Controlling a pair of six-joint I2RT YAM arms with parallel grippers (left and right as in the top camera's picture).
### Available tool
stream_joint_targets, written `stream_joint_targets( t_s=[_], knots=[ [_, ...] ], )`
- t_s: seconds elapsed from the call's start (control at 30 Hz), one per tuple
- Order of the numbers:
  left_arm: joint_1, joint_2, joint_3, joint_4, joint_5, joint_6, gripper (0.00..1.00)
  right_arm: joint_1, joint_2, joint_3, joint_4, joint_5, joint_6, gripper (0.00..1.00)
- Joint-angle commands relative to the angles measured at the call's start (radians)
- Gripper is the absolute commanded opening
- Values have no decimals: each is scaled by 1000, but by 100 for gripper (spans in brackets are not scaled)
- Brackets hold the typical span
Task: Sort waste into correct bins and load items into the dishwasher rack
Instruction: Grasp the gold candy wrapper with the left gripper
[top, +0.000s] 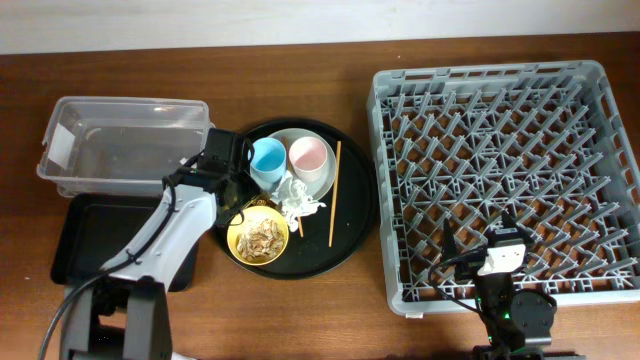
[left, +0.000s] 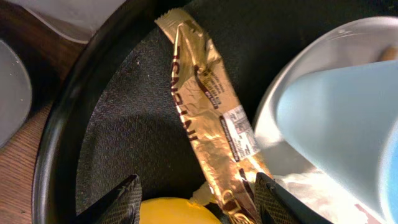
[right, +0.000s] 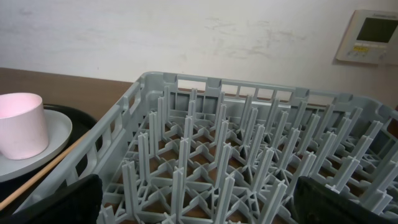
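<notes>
Nothing sorted yet: rack (top: 500, 72), tub (top: 130, 101) and flat bin (top: 90, 240) stand empty; left end effector (left: 198, 182) open astride the foil wrapper (left: 199, 87), right end effector (right: 199, 205) wide open, both holding nothing.

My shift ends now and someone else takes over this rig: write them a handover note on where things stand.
Left gripper: open, straddling the foil wrapper lying on the round black tray.
Right gripper: open, empty, at the near edge of the dishwasher rack.
Also on that tray: blue cup, pink cup on the plate, tissue, chopsticks, yellow bowl holding food scraps.
Done: nothing visible in clear tub, shallow black tray or rack.
Left: bin wrapper, tissue, scraps; load cups, plate, bowl, chopsticks.
</notes>
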Motion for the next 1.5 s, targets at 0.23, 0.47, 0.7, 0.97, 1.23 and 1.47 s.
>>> stream_joint_targets(
  t_s=[0.23,0.47,0.7,0.97,1.23,1.47],
  knots=[
    [3,89,-10,56,16,-93,55,-6,-5,-5,-4,-16,-6,98],
    [8,93,-6,96,10,-62,0,-6,-5,-5,-4,-16,-6,98],
    [27,11,4,52,16,-9,61,-6,-5,-5,-4,-16,-6,98],
    [27,102,-15,95,9,-13,70,-6,-5,-5,-4,-16,-6,98],
    [27,140,-15,119,9,-13,24,-6,-5,-5,-4,-16,-6,98],
    [27,140,-24,118,9,-12,55,-6,-5,-5,-4,-16,-6,98]
  ],
)
